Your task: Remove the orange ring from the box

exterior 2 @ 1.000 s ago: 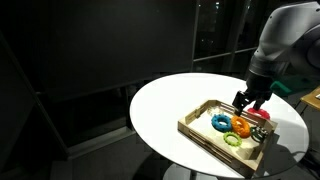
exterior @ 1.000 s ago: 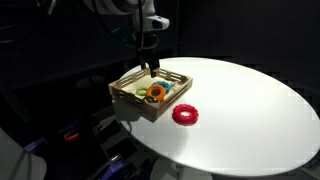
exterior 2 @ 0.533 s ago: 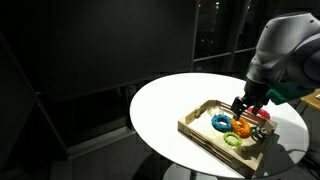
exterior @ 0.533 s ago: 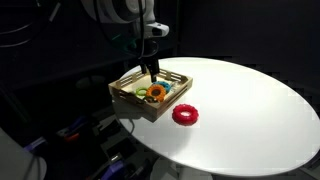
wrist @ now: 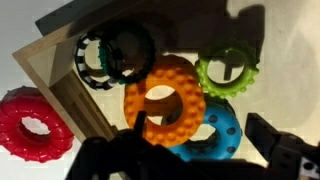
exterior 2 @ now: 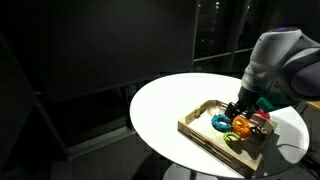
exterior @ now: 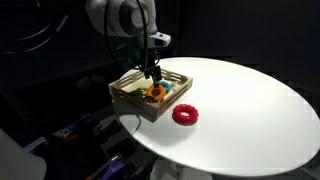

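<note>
The orange ring (wrist: 165,100) lies in the light-wood box (wrist: 50,70), partly on top of a blue ring (wrist: 215,135). It also shows in both exterior views (exterior: 155,92) (exterior 2: 243,125). My gripper (wrist: 205,140) is open and just above the rings in the box (exterior: 135,93) (exterior 2: 200,133). One dark finger (wrist: 140,128) stands at the orange ring's hole, and the other finger (wrist: 272,137) is past the blue ring. In both exterior views the gripper (exterior: 152,80) (exterior 2: 237,108) reaches down toward the rings, still above them.
A green ring (wrist: 227,70) and a dark ring (wrist: 112,57) also lie in the box. A red ring (wrist: 35,127) (exterior: 185,114) lies on the round white table (exterior: 250,110) just outside the box. The surroundings are dark.
The gripper has come down closer over the orange and blue rings, not yet onto them. The rings and the box have not moved.
</note>
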`<action>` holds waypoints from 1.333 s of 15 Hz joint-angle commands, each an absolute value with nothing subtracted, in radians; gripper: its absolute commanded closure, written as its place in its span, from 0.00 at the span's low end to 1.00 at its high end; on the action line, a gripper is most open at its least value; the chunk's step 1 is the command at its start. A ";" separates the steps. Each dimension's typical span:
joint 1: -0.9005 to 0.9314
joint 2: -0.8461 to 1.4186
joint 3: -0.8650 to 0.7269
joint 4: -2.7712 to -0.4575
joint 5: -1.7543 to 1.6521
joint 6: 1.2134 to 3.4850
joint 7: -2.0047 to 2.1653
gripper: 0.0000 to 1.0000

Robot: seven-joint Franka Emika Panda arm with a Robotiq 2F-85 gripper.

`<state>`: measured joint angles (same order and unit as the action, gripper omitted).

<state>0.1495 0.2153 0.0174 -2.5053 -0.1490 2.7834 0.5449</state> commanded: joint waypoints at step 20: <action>0.225 0.293 -0.060 -2.414 -0.096 2.771 0.530 0.94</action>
<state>0.2287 0.3140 -0.0611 -2.4201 -0.1282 2.7918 0.5464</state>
